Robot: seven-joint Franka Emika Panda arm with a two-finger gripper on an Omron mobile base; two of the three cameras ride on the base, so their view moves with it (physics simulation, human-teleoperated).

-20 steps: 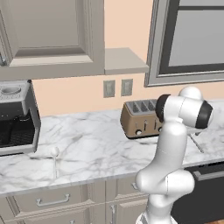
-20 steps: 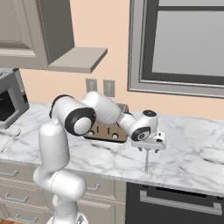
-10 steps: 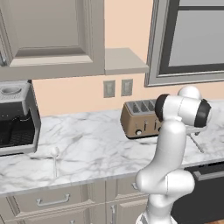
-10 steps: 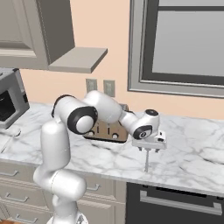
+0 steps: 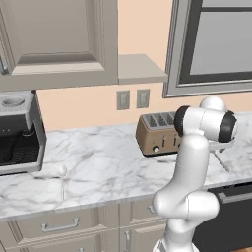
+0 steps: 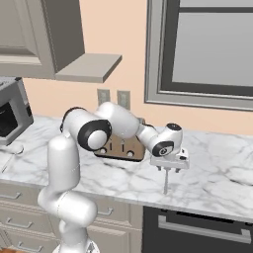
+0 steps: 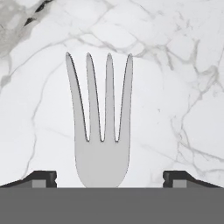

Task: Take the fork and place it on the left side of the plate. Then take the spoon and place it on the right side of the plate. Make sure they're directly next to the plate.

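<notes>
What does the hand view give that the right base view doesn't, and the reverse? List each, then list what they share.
Hand view adds: the fork's four separate tines seen close up, lying flat, with a dark fingertip standing well clear of it on either side.
Right base view adds: the toaster, the window, the wall outlets and the white arm reaching across.
Shared: the fork, the marble counter under it, and the open gripper poised over the fork without holding it.

Fork (image 7: 101, 144): plain silver-grey. Countertop (image 7: 175, 87): white marble with grey veins. Toaster (image 5: 155, 134): brown. Wall (image 5: 138, 29): peach. Cabinets (image 5: 54, 34): grey-beige.
</notes>
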